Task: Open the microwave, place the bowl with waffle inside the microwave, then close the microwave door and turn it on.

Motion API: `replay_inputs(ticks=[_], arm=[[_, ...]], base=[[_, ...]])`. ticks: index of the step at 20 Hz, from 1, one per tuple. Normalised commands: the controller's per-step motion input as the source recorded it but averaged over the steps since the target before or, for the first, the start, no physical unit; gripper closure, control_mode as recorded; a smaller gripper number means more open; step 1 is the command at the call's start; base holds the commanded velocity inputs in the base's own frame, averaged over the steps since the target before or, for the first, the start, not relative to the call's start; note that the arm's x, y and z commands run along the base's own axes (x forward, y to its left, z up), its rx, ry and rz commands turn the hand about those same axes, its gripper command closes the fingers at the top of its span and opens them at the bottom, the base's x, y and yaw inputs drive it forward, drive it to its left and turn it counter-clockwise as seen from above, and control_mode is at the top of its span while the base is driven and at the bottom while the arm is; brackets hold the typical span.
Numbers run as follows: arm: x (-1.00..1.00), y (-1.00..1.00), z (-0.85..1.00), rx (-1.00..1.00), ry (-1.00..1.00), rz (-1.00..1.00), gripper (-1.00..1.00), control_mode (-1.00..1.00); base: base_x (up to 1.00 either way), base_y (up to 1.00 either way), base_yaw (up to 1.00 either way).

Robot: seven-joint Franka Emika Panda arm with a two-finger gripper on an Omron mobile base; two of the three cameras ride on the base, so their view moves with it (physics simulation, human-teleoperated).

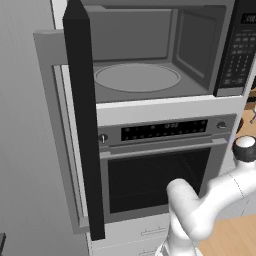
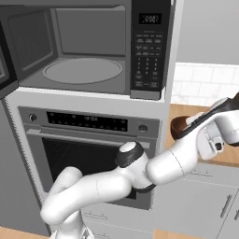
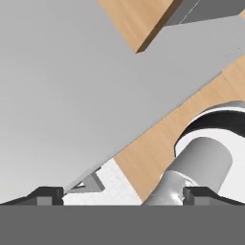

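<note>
Dark finger tips of my gripper (image 3: 122,194) stand wide apart at the bottom of the hand view, with nothing between them; I am holding nothing. Past them I see grey cabinet faces and wood-toned floor or counter, so the hand seems tilted away from the work. In the right base view my arm reaches out to the right over the wooden counter (image 2: 186,114), and the reddish-brown bowl (image 2: 179,127) sits there just behind the forearm, partly hidden; I cannot make out the waffle. I judge I am lining up to fetch it. The microwave door (image 1: 82,120) already stands swung out to the left, edge-on, which leaves the grey cavity of the microwave (image 1: 150,55) and its glass turntable (image 1: 137,78) free to take the bowl. The oven (image 1: 160,170) below is shut.
</note>
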Motion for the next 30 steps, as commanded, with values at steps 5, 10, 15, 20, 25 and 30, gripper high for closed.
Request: replay_inputs(ticks=[5,10,15,20,25,30], arm=[[0.07,0.34,-0.05,-0.04,0.0,0.04,-1.0,-1.0],[0.2,0.08,-0.06,0.0,-0.03,0.01,-1.0,-1.0],[0.14,0.0,-0.28,0.0,-0.09,0.0,-1.0,-1.0],[0.06,-0.02,-0.19,0.0,-0.09,0.0,-1.0,-1.0],[0.23,-0.18,0.0,0.0,-0.05,-0.03,-1.0,-1.0],[0.59,-0.16,0.0,-0.08,-0.03,-0.01,-1.0,-1.0]], base=[[0.0,0.0,0.0],[0.0,0.0,0.0],[0.0,0.0,0.0],[0.0,0.0,0.0],[0.0,0.0,0.0],[0.0,0.0,0.0]])
